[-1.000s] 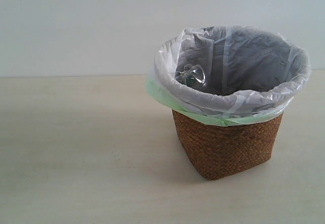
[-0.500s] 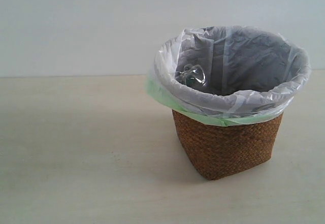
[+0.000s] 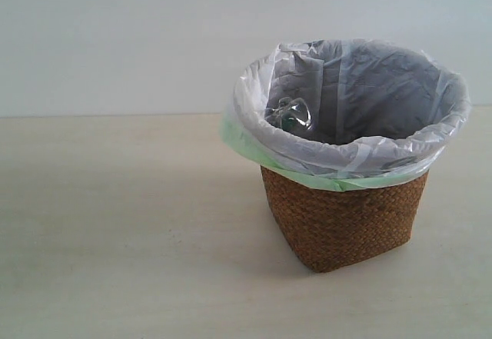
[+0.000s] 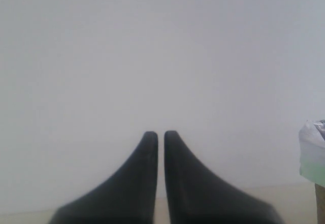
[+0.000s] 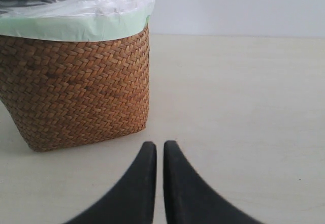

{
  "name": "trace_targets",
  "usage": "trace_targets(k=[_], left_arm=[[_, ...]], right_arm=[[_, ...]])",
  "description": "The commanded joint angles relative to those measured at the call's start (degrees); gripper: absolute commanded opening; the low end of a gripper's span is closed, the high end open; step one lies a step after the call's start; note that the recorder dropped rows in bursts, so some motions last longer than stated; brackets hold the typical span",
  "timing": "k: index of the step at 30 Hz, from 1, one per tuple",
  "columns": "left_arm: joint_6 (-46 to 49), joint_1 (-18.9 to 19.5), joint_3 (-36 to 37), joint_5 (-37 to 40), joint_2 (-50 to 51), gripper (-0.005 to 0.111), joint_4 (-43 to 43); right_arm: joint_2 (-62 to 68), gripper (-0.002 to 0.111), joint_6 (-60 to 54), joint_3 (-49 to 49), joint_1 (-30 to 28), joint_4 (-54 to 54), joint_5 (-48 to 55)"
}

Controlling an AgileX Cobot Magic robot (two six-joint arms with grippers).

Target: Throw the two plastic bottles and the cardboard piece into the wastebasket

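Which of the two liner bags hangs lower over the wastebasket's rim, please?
The pale green bag; its edge shows below the white bag on the wastebasket.

A: How much of the bottle (image 3: 290, 114) shows in the exterior view?

B: Only a clear rounded bit with a green glint, upper middle of the frame. The rest lies behind the liner (image 3: 354, 158) folded over the rim of the wastebasket (image 3: 346, 216).

A: And deeper inside?

B: The near wall hides it, so the bottom can't be seen.

A: The wrist views?

B: The left one catches a blurred sliver of the wastebasket at the frame edge. The right one cuts off its rim and one side. The left fingers (image 4: 136, 186) and right fingers (image 5: 137, 188) run out of frame at their bases.
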Motion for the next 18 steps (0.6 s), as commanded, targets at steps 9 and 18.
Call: trace_targets(k=[9, 18], left_arm=[[-2.4, 5.5, 0.2, -1.9, -0.6, 0.004, -0.4], [-21.9, 10.1, 4.1, -6.3, -0.6, 0.004, 16.7]], right_arm=[[-0.3, 0.002, -0.2, -0.1, 0.1, -0.5, -0.5], [-0.3, 0.002, -0.2, -0.1, 0.1, -0.5, -0.5]])
